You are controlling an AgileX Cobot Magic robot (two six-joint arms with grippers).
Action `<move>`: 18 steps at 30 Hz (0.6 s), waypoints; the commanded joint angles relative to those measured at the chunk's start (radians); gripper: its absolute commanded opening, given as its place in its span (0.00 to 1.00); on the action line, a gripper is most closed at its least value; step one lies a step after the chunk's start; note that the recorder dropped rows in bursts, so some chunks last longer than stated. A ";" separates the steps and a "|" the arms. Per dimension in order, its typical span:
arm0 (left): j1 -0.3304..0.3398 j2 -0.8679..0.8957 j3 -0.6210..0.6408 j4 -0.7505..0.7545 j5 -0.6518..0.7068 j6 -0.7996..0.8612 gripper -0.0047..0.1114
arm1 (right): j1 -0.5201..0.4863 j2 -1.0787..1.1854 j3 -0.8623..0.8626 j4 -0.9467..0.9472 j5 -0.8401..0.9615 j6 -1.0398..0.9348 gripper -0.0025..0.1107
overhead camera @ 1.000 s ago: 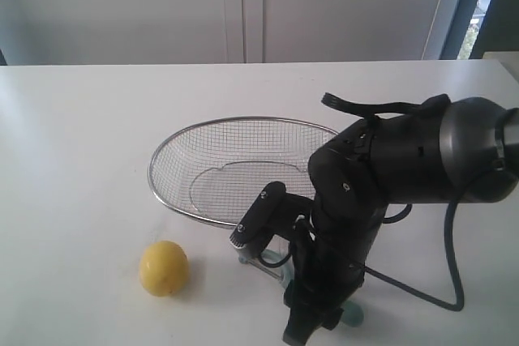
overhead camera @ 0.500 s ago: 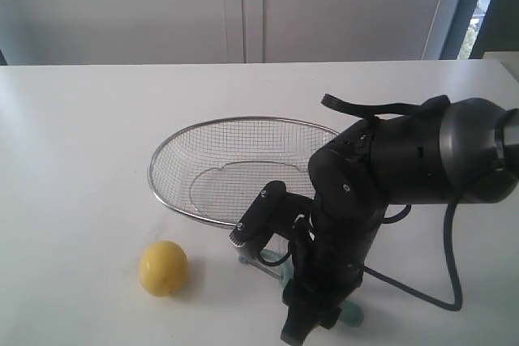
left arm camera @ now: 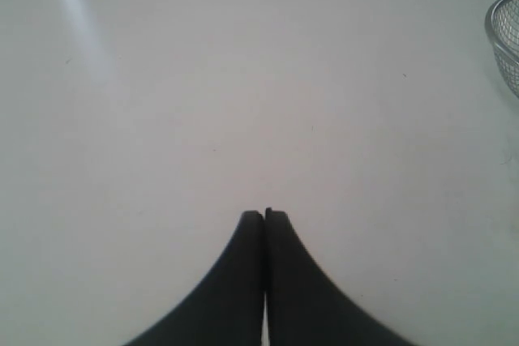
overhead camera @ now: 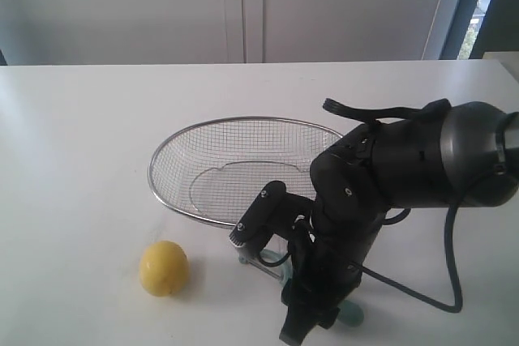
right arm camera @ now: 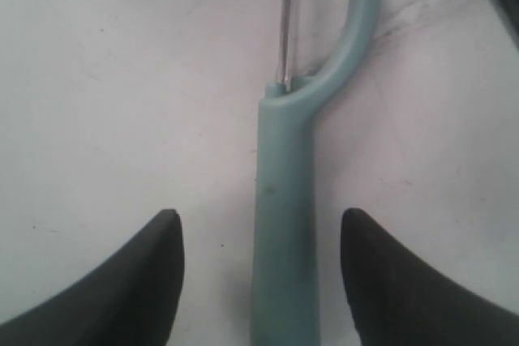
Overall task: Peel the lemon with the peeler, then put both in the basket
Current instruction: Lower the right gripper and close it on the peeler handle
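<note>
**A:** Entry one: right gripper (right arm camera: 259, 218). How do we list its fingers (right arm camera: 138, 281)?

**B:** We list them as spread wide and holding nothing. One finger stands on each side of the peeler (right arm camera: 284, 160), and both are clear of it.

**A:** And the peeler itself?

**B:** Pale teal, lying flat on the white table (overhead camera: 81, 160). Its straight handle runs between the two fingers. The loop head with its metal blade points away from the gripper. In the exterior view we find only teal bits of it under the gripper, at the lower middle of the frame.

**A:** Entry two: left gripper (left arm camera: 264, 215).

**B:** Its fingers (left arm camera: 235, 281) are pressed together with nothing between them, over bare tabletop. We note a piece of the basket (left arm camera: 507, 38) at the edge of that wrist view.

**A:** Going outward, what do we have for the lemon?

**B:** The lemon (overhead camera: 164, 267) is round and yellow, and it sits on the table at the lower left of the exterior frame. It is near the right gripper but apart from it, and it is outside the basket.

**A:** The basket?

**B:** Oval silver wire mesh with a thick rim, in the middle of the frame. We see nothing in it. The lemon lies just in front of its left end.

**A:** Last entry?

**B:** The black right arm (overhead camera: 405, 168) fills the lower right of the frame and covers the basket's right end.
</note>
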 commanded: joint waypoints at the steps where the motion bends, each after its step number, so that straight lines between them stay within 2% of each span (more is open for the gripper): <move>1: 0.000 -0.005 0.004 0.000 0.000 -0.004 0.04 | -0.002 -0.002 0.006 0.000 -0.004 0.005 0.50; 18: 0.000 -0.005 0.004 0.000 0.000 -0.004 0.04 | -0.002 -0.002 0.026 0.000 -0.021 0.028 0.50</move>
